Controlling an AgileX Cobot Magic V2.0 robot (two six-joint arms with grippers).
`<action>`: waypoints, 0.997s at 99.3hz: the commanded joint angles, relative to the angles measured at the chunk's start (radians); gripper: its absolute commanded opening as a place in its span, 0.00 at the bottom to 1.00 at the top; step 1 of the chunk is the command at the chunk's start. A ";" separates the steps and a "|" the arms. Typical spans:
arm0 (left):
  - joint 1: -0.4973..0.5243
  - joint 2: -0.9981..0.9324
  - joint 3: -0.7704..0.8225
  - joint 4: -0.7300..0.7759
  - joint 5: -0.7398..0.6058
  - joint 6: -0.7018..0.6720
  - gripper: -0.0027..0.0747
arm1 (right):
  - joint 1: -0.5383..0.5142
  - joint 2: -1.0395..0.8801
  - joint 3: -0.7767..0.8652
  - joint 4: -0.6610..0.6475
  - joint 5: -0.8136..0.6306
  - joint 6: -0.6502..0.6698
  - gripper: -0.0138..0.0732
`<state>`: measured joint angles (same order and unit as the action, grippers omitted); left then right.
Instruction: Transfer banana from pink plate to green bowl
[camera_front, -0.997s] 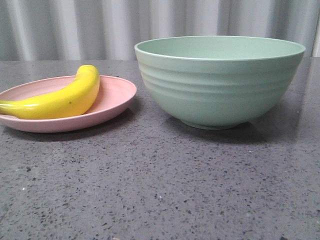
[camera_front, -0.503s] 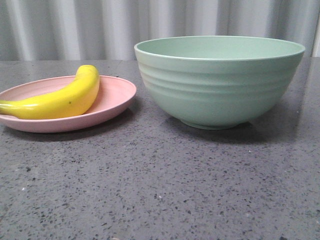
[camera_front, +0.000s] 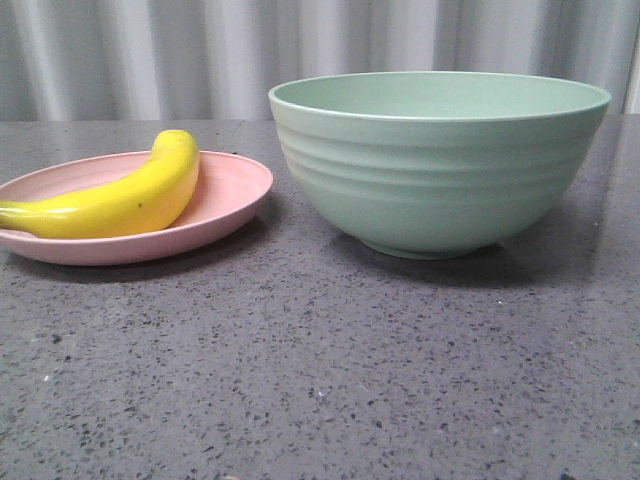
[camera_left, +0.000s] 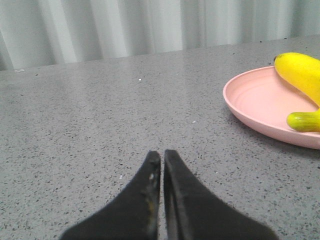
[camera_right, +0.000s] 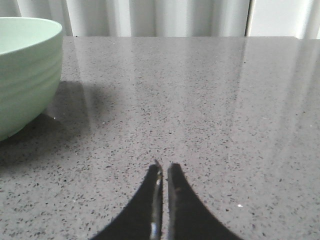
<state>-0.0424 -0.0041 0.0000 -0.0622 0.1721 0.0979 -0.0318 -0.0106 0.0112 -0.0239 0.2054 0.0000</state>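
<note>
The banana (camera_front: 125, 197) lies curved across the pink plate (camera_front: 235, 195), its greenish stem end resting just inside the rim. The green bowl (camera_front: 440, 160) stands just beside the plate on the speckled grey tabletop (camera_front: 320, 380). The left pincer (camera_left: 162, 159) is pressed together, empty, off to the plate's side; the right pincer (camera_right: 164, 169) likewise (near the bowl). I'd say the left should spread wide first, then come down across the banana's thick middle.
</note>
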 joint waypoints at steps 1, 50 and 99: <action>0.005 -0.027 0.009 -0.065 -0.096 -0.010 0.01 | -0.007 -0.021 0.020 0.024 -0.092 0.000 0.08; 0.005 0.090 -0.206 -0.128 -0.001 -0.010 0.01 | -0.007 0.054 -0.143 0.082 -0.014 0.000 0.09; 0.005 0.223 -0.261 -0.134 -0.154 -0.010 0.05 | -0.007 0.280 -0.391 0.098 0.186 0.000 0.08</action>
<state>-0.0424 0.1951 -0.2248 -0.1846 0.1073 0.0979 -0.0318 0.2407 -0.3406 0.0669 0.4660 0.0000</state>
